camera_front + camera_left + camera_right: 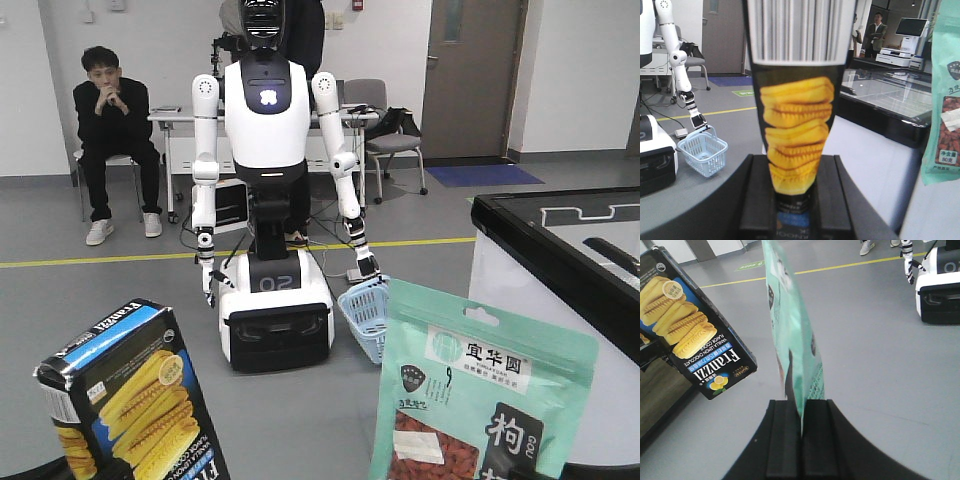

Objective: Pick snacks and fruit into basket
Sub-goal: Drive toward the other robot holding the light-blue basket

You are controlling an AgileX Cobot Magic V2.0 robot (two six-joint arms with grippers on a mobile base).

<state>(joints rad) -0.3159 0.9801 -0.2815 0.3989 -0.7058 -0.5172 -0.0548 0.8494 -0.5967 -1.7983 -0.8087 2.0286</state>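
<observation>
Right now both arms are loaded, so the step in hand, as I judge it, is the carry and release.

On the near left, my left gripper [796, 192] is clamped on the lower end of the black-and-blue cardboard carton picturing ridged yellow pieces [125, 400]. The carton stands upright with a slight lean, and the dark fingers [759, 195] press on its sides. That is a low hold on a tall box, so I would move slowly and avoid quick wrist turns, since I expect the top to swing.

Farther off, in the middle, the pale blue plastic mesh basket [363, 312] hangs tilted from the hand of a white humanoid robot [265, 120], low over the grey floor. I cannot tell whether it touches the floor. It is well apart from both my loads, so that gap must close first. Its mouth looks small, so I would feed in one item at a time, carton first, and let go only once it is inside the rim.

On the near right, my right gripper [801, 427] pinches the bottom edge of the teal foil pouch with a window of red berries [480, 390], which stands upright. It looks limp, so I would lower it in, not drop it. The black-rimmed chest freezer [560, 225] sits just beyond it, and I would steer the pouch wide of that. No fruit shows in these views.
</observation>
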